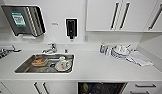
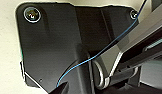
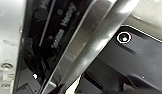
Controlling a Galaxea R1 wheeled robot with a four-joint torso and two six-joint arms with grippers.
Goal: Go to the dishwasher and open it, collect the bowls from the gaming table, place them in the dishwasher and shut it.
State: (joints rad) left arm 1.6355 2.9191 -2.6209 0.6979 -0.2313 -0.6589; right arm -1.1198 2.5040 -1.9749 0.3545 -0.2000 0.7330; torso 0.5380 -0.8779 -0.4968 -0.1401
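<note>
The dishwasher (image 1: 100,88) sits under the white counter, right of the sink, and its dark interior shows at the lower edge of the head view. In the right wrist view the dishwasher (image 3: 54,37) is very close: a dark strip with white lettering, with its long brushed-steel bar handle (image 3: 97,47) running beside it. The left wrist view holds the robot's own dark plate and jointed bar over a pale surface. The bowls and the gaming table are out of view.
A steel sink (image 1: 22,68) with a tap (image 1: 50,47) holds white dishes (image 1: 62,64) and an orange-filled container (image 1: 39,61). White plates (image 1: 120,51), a bottle (image 1: 102,48) and a cloth (image 1: 139,58) lie at the right. Cupboards (image 1: 114,15) hang above.
</note>
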